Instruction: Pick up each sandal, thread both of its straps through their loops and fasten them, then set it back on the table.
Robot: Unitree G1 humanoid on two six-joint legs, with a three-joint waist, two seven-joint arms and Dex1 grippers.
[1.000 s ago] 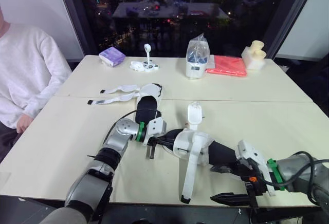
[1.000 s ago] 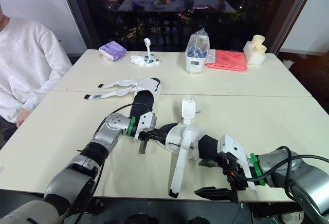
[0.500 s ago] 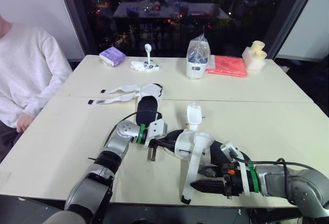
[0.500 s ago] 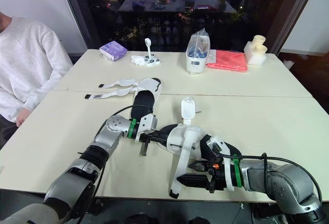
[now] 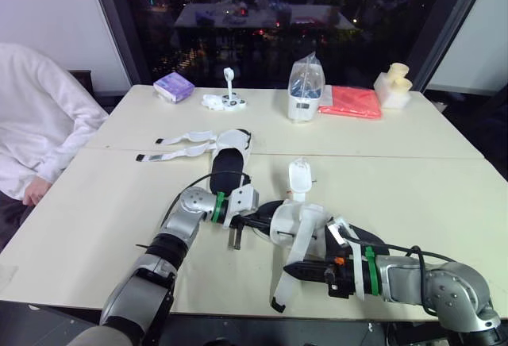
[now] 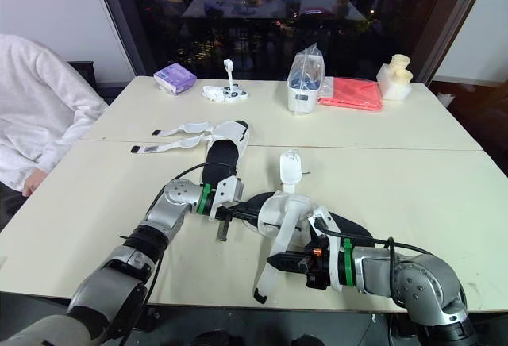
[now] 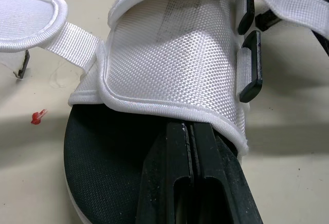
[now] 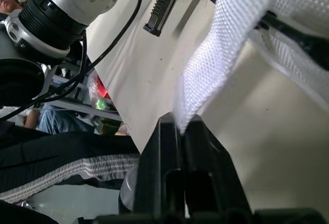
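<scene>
**Right wrist view: strap nipped, threading up next**

R pincer (image 8: 180, 124) is clamped on the long white strap (image 8: 226, 54), short of its free end. In the head views that's low centre, w/ the strap running up to the near sandal (image 5: 295, 221). Sandal seems to rest on the surface (image 5: 95, 211), lower middle of frame, not lifted.

L pincer (image 7: 191, 131) has its fingers together, tips tucked under the white upper on the black footbed. Can't tell if they grip any fabric.

Black loops (image 7: 250, 67) sit on the upper's side. Threaded or not, can't tell.

My read: thread step just starting. To do it well:
- keep the strap flat, no twist
- lead w/ the tip, square to the loop slot
- L side braces the sandal so it doesn't skid

2nd sandal (image 5: 228, 158) lies just above centre, straps splayed toward the left.
</scene>
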